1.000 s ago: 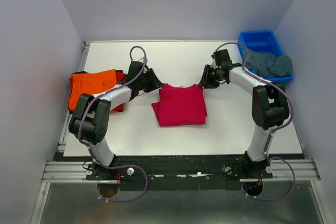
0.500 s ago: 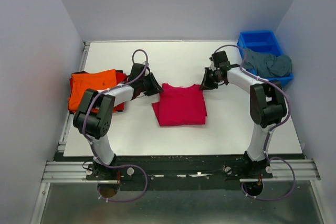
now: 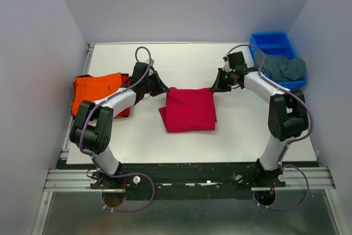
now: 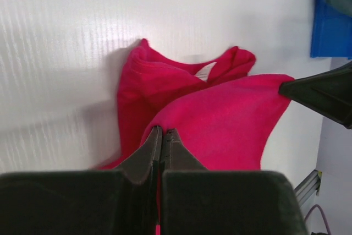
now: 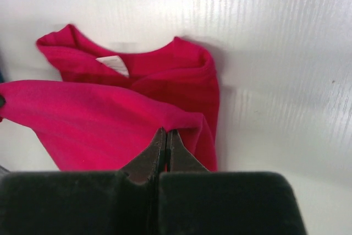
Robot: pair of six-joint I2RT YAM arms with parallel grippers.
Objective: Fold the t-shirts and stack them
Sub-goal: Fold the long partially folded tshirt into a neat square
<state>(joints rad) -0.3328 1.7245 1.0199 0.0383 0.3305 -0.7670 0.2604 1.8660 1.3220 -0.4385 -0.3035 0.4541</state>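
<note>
The crimson-pink t-shirt [image 3: 190, 108] lies part-folded in the middle of the table. My left gripper [image 3: 161, 87] is shut on its far left corner, and my right gripper [image 3: 215, 87] is shut on its far right corner. Both hold a fold of cloth lifted over the collar end [image 4: 187, 70], as the left wrist view [image 4: 220, 119] and right wrist view [image 5: 99, 119] show. A folded orange t-shirt [image 3: 96, 92] lies at the left on a red one [image 3: 126, 111]. A grey-teal t-shirt [image 3: 283, 67] hangs over the bin.
A blue plastic bin [image 3: 273, 45] stands at the far right corner. Grey walls close in the white table [image 3: 181, 59] on three sides. The arm bases and a metal rail [image 3: 187, 180] run along the near edge.
Both grippers have shut on the fold of the crimson-pink t-shirt and lifted it slightly. The other shirts have not moved.
</note>
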